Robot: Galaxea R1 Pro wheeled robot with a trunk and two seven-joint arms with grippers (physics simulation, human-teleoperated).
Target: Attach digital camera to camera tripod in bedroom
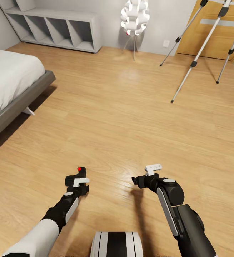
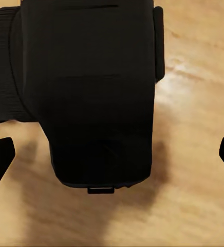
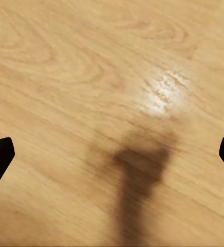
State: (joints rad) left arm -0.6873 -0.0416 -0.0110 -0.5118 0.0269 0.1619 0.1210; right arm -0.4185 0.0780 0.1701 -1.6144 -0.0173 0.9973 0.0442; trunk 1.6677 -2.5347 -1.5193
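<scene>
Now digital camera (image 2: 91, 92) sits between left gripper (image 2: 112, 154) fingers — tripod (image 1: 206, 39) well apart.

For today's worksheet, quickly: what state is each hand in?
Left hand: open, not gripping the digital camera.
Right hand: open, holding nothing.

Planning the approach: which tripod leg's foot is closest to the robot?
The camera tripod's middle leg, whose black foot lands lowest in the head view; the other two feet stand farther back near the door.
</scene>
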